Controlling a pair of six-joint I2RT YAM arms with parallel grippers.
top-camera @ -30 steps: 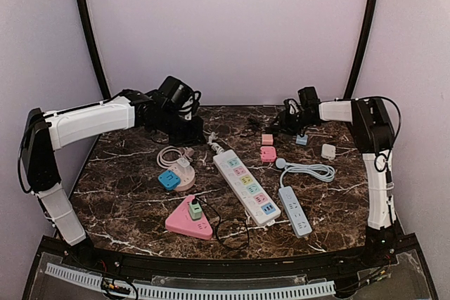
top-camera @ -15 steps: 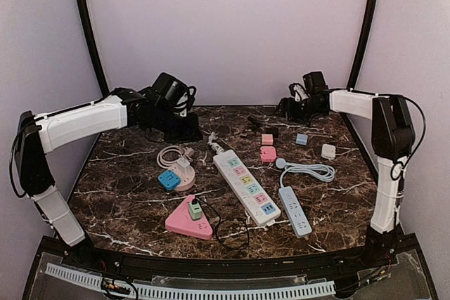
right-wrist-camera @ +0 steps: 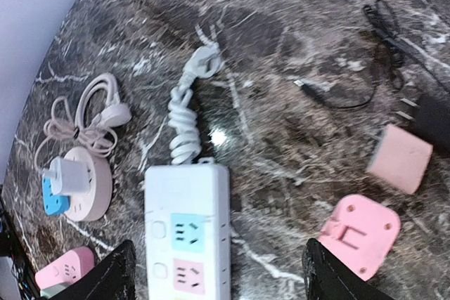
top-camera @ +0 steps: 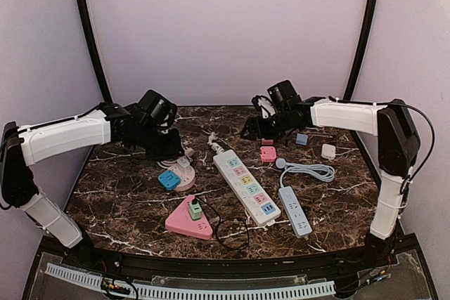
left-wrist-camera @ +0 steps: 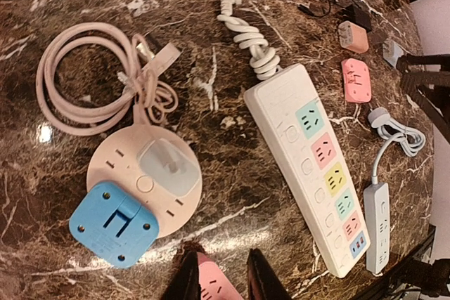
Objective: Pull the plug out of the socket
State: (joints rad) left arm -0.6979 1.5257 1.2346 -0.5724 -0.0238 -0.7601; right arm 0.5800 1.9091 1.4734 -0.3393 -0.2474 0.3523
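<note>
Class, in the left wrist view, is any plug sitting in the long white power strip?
No, every coloured socket on the power strip is empty, with nothing pushed into it.

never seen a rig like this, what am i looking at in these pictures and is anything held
Two white robot arms stand at the near edge of a marble table. One picture looks down from above and behind them; the other two come from a camera on each wrist, so the dark prongs at the bottom are that arm's own tool. On the table lie a long white power strip, a round pink socket carrying a blue adapter and a white charger, and a pink triangular socket with a green plug. The left tool and right tool are open and hold nothing.
</note>
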